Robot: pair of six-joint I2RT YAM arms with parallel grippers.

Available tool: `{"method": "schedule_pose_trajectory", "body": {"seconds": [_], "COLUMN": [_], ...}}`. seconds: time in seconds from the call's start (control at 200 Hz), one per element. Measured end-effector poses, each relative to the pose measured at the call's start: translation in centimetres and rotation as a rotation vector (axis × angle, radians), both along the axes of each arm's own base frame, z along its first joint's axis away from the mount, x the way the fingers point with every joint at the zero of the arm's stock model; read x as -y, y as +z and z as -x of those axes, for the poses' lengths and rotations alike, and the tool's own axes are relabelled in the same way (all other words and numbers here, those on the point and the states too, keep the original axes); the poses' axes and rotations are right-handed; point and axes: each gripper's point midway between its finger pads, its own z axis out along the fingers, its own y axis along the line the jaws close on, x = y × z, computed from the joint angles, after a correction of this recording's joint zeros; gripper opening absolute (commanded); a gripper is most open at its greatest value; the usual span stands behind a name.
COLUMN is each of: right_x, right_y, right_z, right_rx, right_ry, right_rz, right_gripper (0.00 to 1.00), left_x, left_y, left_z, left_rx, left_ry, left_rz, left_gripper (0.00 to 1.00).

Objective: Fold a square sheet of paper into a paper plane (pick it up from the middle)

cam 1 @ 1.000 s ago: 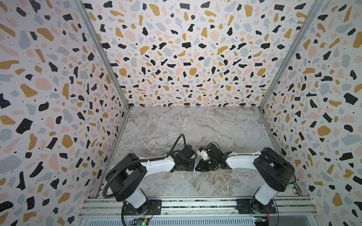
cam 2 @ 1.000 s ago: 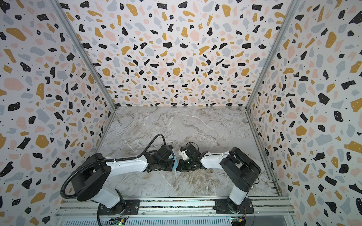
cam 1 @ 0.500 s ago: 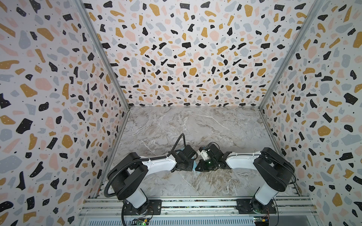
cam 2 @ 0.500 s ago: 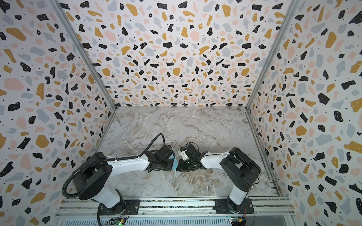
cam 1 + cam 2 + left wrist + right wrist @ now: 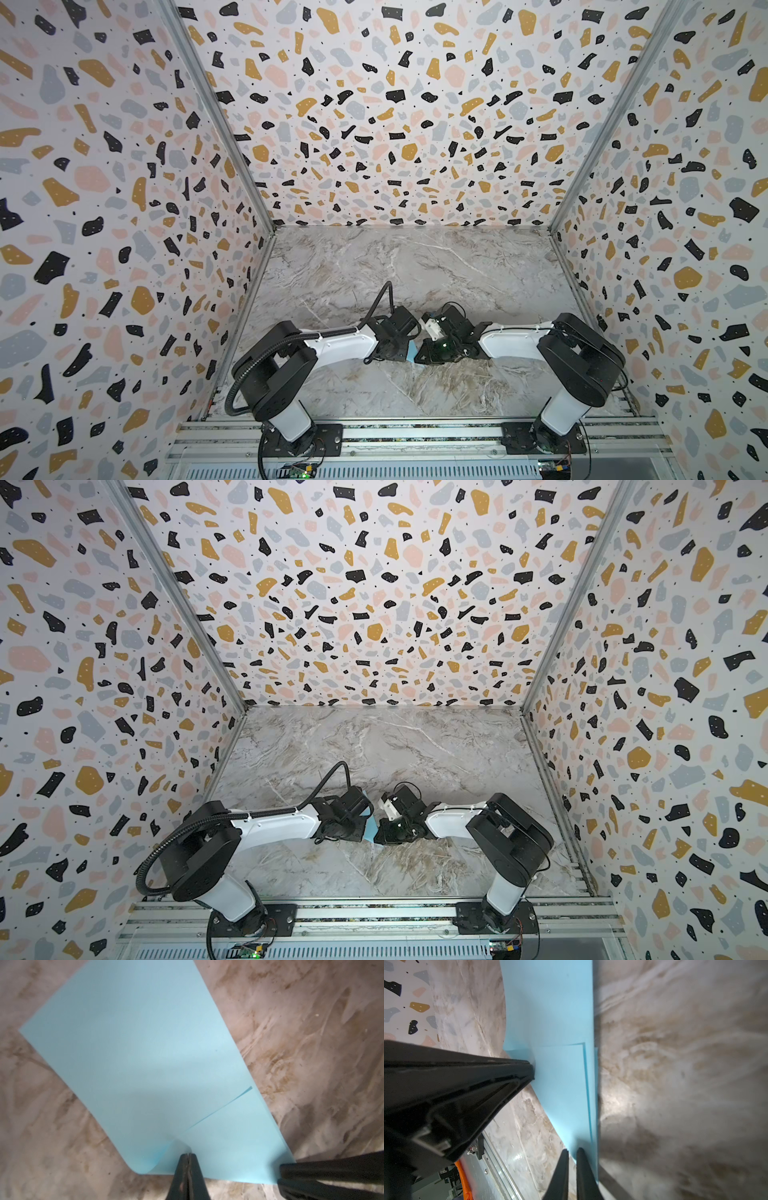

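The square sheet of paper (image 5: 145, 1053) is light blue and lies on the marble table at the front middle, with one flap folded over it along a crease. Both top views show only a sliver of the sheet (image 5: 411, 354) (image 5: 369, 828) between the two wrists. My left gripper (image 5: 188, 1155) is shut, pressing on the folded flap at the crease. My right gripper (image 5: 572, 1150) holds the sheet's corner with its fingers nearly together, a narrow slit between them. The right gripper's fingers (image 5: 332, 1167) also show in the left wrist view at that corner. No paper plane is in view.
Terrazzo-patterned walls (image 5: 395, 124) close in the marble table (image 5: 395, 270) on three sides. An aluminium rail (image 5: 415, 432) with both arm bases runs along the front edge. The two wrists nearly touch above the sheet.
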Motion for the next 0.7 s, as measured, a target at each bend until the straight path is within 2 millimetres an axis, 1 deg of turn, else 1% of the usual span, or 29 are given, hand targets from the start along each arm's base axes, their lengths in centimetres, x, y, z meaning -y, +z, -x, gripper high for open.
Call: {"method": "schedule_pose_trajectory", "body": {"seconds": [0.471, 0.701], "right_x": [-0.1, -0.1], "right_y": [0.0, -0.1], "right_z": [-0.1, -0.2], "right_rx": [0.003, 0.006], "right_ry": [0.003, 0.002], "right_rz": [-0.004, -0.005], "right_gripper": [0.13, 0.13], "left_x": [-1.3, -2.5], "left_y": [-0.1, -0.1], "left_z": [-0.5, -1.0], "left_rx": [0.012, 0.017], "left_ry": [0.005, 0.016], "left_rz": [-0.049, -0.085], "left_gripper": [0.02, 0.02]}}
